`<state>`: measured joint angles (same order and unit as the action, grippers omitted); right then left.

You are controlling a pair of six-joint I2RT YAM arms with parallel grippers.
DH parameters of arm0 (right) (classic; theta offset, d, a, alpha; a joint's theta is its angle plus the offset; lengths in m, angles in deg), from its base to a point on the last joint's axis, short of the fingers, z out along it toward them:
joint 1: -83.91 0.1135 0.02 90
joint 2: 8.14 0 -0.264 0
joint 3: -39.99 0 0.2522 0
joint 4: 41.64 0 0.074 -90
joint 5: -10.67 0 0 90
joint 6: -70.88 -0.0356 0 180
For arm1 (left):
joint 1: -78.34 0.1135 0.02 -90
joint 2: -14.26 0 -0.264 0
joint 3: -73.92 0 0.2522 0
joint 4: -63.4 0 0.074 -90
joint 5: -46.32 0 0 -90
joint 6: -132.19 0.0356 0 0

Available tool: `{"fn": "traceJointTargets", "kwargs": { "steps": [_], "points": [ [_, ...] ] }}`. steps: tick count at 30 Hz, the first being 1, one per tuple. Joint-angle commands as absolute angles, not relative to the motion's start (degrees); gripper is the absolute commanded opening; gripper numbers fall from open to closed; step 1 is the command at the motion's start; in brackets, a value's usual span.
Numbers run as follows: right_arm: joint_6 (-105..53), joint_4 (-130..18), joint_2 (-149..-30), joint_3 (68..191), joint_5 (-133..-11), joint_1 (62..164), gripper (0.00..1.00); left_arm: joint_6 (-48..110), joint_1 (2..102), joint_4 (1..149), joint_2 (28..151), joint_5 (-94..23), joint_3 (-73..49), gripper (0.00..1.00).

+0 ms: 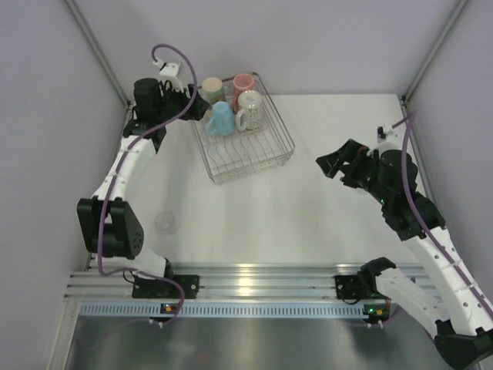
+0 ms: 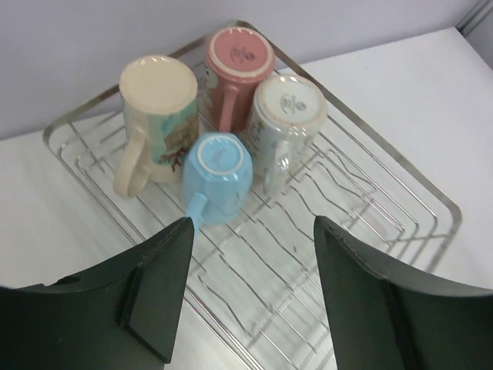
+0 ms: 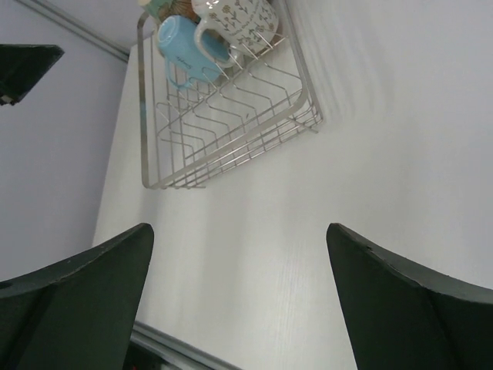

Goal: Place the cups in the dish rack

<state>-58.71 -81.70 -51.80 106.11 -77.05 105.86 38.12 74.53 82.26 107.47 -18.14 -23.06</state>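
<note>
The silver wire dish rack (image 1: 254,158) sits at the table's back centre; it also shows in the left wrist view (image 2: 400,193) and right wrist view (image 3: 231,131). Upside down in its far end stand a cream mug (image 1: 212,89) (image 2: 158,116), a pink cup (image 1: 244,82) (image 2: 239,62), a pale speckled mug (image 1: 250,108) (image 2: 289,116) (image 3: 239,23) and a light blue cup (image 1: 220,118) (image 2: 218,176) (image 3: 189,50). A clear glass tumbler (image 1: 166,223) stands on the table at near left. My left gripper (image 1: 199,106) (image 2: 254,254) is open and empty at the rack's left edge. My right gripper (image 1: 333,163) (image 3: 239,262) is open and empty, right of the rack.
Metal frame posts stand at the back left (image 1: 96,46) and back right (image 1: 435,46) corners. An aluminium rail (image 1: 254,281) runs along the near edge by the arm bases. Grey walls close the sides.
</note>
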Motion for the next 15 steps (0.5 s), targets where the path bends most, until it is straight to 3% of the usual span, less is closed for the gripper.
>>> {"fn": "traceJointTargets", "kwargs": {
  "steps": [1, 2, 3, 9, 15],
  "points": [
    [-53.5, -84.93, -52.26, 109.38, -81.16, 105.0, 0.94, 32.36, 69.74, 85.5, 98.04, -20.74, -17.03, 0.71],
    [-52.79, -85.8, -52.61, 109.9, -82.57, 105.0, 0.94, 30.44, 68.42, 85.68, 96.37, -20.13, -14.23, 0.73],
    [-52.52, -86.24, -52.96, 110.43, -86.32, 105.0, 0.91, 29.9, 64.84, 85.77, 93.48, -20.65, -12.37, 0.98],
    [-48.47, -90.19, -59.63, 118.07, -90.57, 104.74, 0.8, 29.1, 46.74, 85.95, 84.32, -27.07, -4.46, 0.98],
    [-45.75, -92.4, -61.58, 116.33, -93.31, 102.47, 0.75, 21.63, 43.71, 82.09, 77.47, -20.12, 3.98, 0.98]
  ]
}}
